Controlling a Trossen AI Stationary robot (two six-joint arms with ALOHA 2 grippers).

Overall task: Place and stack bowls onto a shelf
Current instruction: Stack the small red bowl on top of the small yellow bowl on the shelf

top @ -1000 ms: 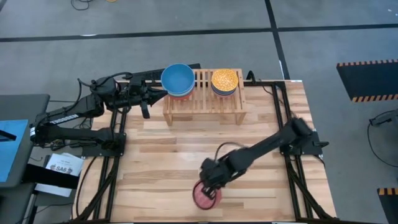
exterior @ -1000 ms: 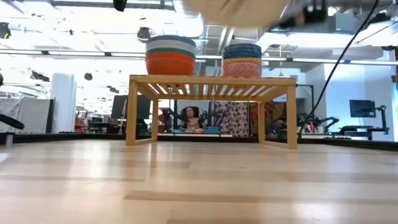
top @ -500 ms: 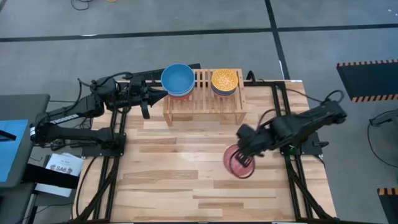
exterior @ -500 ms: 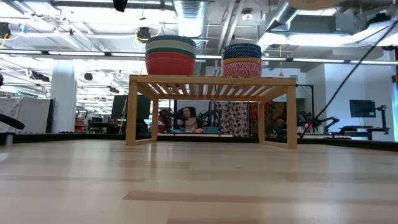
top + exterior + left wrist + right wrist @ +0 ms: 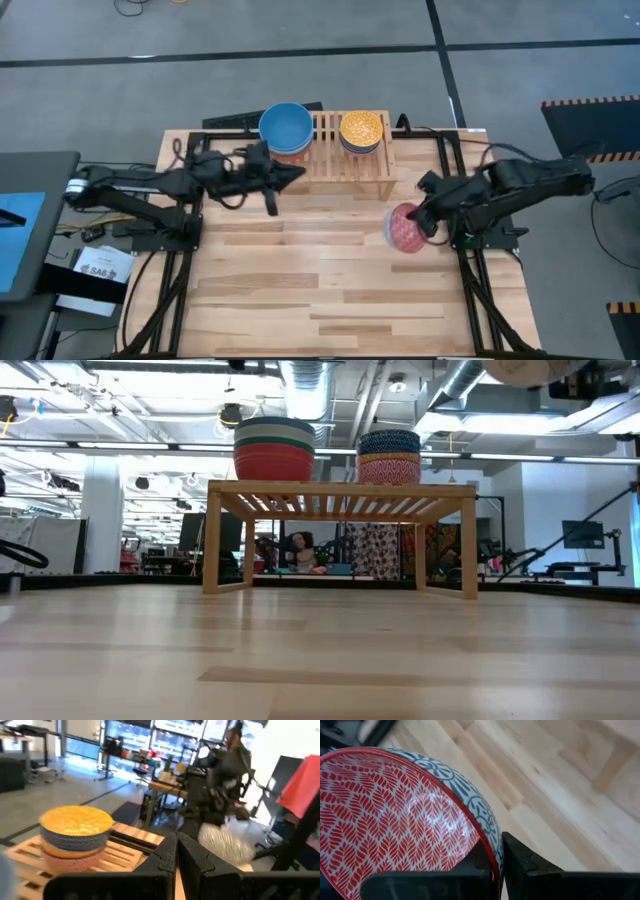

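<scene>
— Where's the bowl in play?

— The red herringbone-patterned bowl with the blue-and-white outer band (image 5: 405,227) is pinched by its rim in the right gripper (image 5: 424,217), fingers nearly together with the wall between them. It hangs tilted above the plank tabletop (image 5: 300,290), just off the right front leg of the low light-wood slatted shelf (image 5: 325,160).

— And what's already up there?

— Two stacks. On the left end, a pile topped by a plain blue bowl (image 5: 285,125), with red and pale bands showing below it from the low camera. Beside it, a patterned pile capped by a yellow bowl (image 5: 361,128). No loose bowl shows on the tabletop, so by my reading this carried one is the last — it has yet to go onto a stack.

— What has changed against the earlier frames?

— A second ago the right gripper sat low at the near edge of the table over the red bowl; half a second ago it was mid-table; now it has swung near the shelf. The left gripper (image 5: 270,190), fingers pressed shut on nothing, has shifted a little forward and toward the shelf from beside its left end.
</scene>
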